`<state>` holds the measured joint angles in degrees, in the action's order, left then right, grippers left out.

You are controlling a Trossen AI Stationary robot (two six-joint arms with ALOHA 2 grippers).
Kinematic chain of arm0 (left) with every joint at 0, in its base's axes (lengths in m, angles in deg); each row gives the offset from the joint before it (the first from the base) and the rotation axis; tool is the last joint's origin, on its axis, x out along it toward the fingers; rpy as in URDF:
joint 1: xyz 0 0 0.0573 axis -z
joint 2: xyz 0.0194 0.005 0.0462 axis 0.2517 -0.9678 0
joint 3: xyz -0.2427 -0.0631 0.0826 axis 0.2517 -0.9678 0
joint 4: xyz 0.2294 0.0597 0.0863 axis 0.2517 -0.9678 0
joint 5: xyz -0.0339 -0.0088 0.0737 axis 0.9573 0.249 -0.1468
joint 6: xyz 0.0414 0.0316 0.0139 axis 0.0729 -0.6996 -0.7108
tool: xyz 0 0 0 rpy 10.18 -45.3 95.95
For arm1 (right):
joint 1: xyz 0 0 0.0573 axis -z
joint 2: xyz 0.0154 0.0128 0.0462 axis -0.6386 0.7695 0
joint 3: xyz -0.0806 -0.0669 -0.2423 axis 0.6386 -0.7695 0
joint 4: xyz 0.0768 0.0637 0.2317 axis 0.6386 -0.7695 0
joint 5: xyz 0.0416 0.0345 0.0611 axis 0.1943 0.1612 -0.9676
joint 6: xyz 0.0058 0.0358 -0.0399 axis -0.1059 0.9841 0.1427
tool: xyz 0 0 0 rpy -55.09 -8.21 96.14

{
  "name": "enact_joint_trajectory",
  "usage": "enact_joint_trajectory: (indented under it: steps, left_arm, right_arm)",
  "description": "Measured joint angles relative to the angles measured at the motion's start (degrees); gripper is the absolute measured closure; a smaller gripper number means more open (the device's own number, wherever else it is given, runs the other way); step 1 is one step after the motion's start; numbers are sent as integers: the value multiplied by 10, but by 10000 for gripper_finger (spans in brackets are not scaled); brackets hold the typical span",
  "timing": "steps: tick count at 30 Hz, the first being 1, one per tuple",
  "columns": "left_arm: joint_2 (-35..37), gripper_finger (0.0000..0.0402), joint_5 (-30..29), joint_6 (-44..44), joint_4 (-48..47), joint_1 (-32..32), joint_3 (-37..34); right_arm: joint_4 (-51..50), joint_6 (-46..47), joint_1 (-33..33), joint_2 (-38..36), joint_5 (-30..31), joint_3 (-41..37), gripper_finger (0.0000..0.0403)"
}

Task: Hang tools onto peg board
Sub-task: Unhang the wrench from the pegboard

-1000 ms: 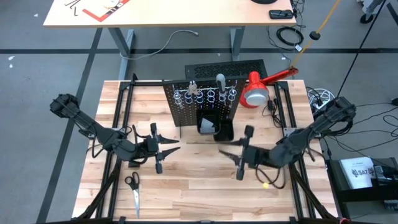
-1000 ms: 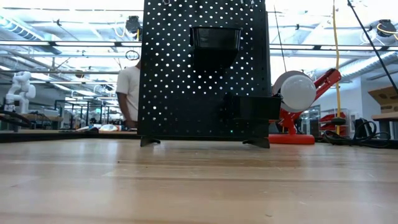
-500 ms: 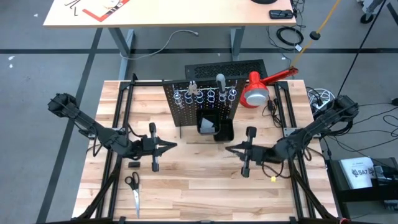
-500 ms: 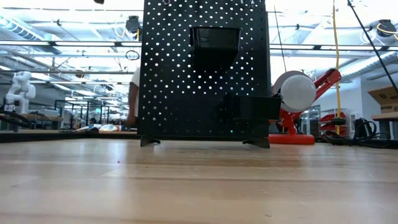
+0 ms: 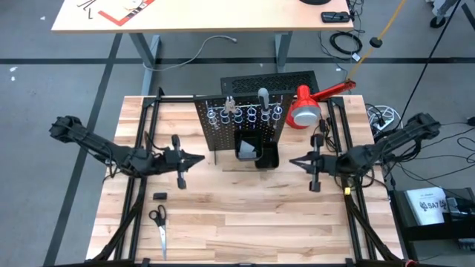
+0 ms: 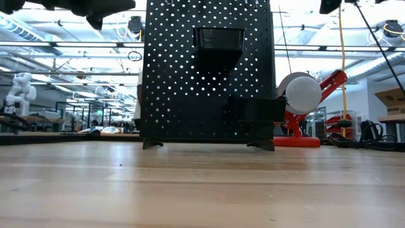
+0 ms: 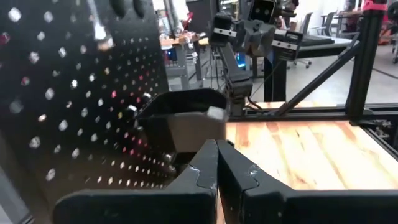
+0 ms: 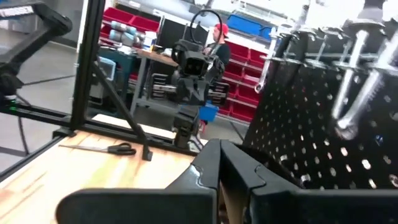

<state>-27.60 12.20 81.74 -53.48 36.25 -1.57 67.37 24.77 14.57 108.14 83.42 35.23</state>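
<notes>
The upright black peg board (image 5: 236, 126) stands at the table's far middle. Several thin silver tools (image 5: 251, 113) hang from its row of rings, and a pale piece (image 5: 247, 152) lies in its black bin (image 5: 260, 154). My left gripper (image 5: 200, 158) is shut and empty, just left of the board, its tips pointing at it; the left wrist view shows its tips (image 7: 217, 152) before the bin (image 7: 186, 121). My right gripper (image 5: 292, 162) is shut and empty, right of the bin; the right wrist view shows it (image 8: 221, 152) beside the board (image 8: 323, 130).
Black-handled scissors (image 5: 159, 222) lie flat near the table's near left corner, with a small black piece (image 5: 159, 196) beyond them. A red lamp with a white shade (image 5: 306, 110) stands right of the board. A flat black slotted panel (image 5: 269, 80) lies behind it. A small yellow piece (image 5: 346, 190) hangs on my right arm's cable.
Both grippers have drawn back from the middle of the table. My right gripper has gone toward the right and far edges. My left gripper has gone a little left and toward the far edge. Both arms have come into the top of the low view.
</notes>
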Motion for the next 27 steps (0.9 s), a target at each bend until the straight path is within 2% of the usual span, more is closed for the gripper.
enact_joint_trajectory:
  steps: [9, 14, 21, 27]
  left_arm:
    - [52, 400, 43, 31, 0, -56, -60]
    - [88, 400, 47, 31, 0, -76, -81]
    - [142, 400, 48, 31, -18, -87, -94]
    - [141, 400, 54, 31, -12, -90, -86]
  right_arm:
    - [-8, 15, 1, -154, -10, -113, 403]
    - [-6, 23, 1, -215, -10, -153, 403]
    - [-5, 40, 4, -253, 1, -180, 403]
    - [4, 42, 20, -246, 8, -143, 403]
